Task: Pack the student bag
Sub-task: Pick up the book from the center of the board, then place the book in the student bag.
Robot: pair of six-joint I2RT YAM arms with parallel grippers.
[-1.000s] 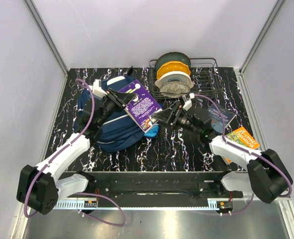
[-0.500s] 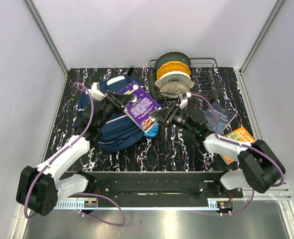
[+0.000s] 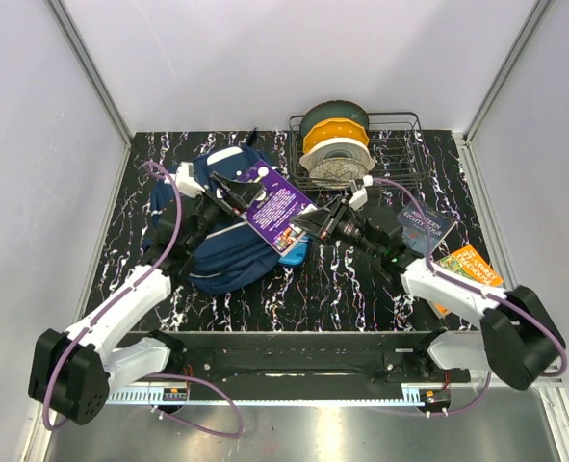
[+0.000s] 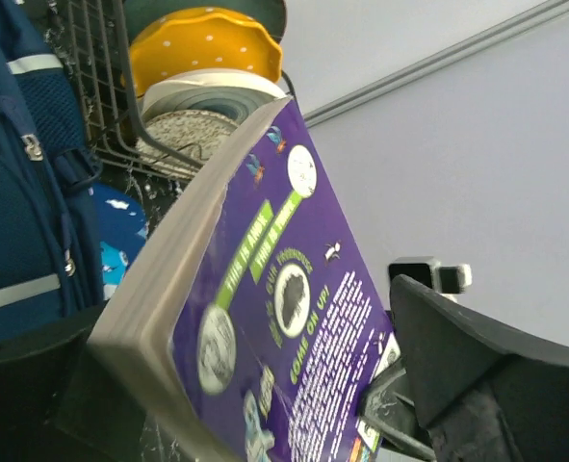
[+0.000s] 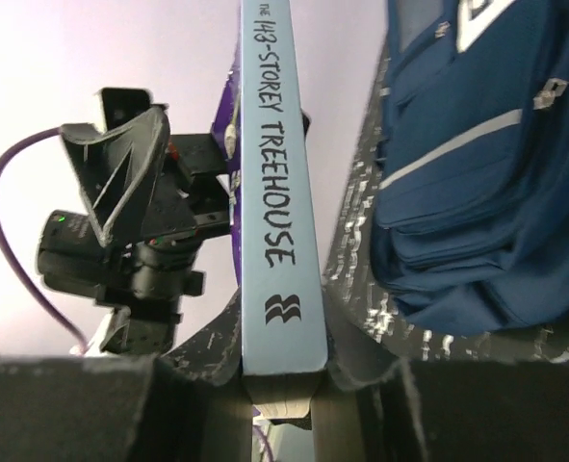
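- Your right gripper [image 5: 282,385] is clamped on the spine end of the purple paperback book [image 3: 276,204], holding it in the air over the large navy blue fabric backpack [image 3: 215,255].
- Your left gripper [image 3: 236,194] straddles the book's other end with its jaws apart and a gap on the cover side. Close it squarely before the right lets go.
- The backpack lies on the left half of the black marbled table [image 3: 342,289]. No open mouth shows, so find the zip opening first.
- The black wire rack [image 3: 406,154] holds upright green, yellow and speckled white dishes [image 3: 334,144].
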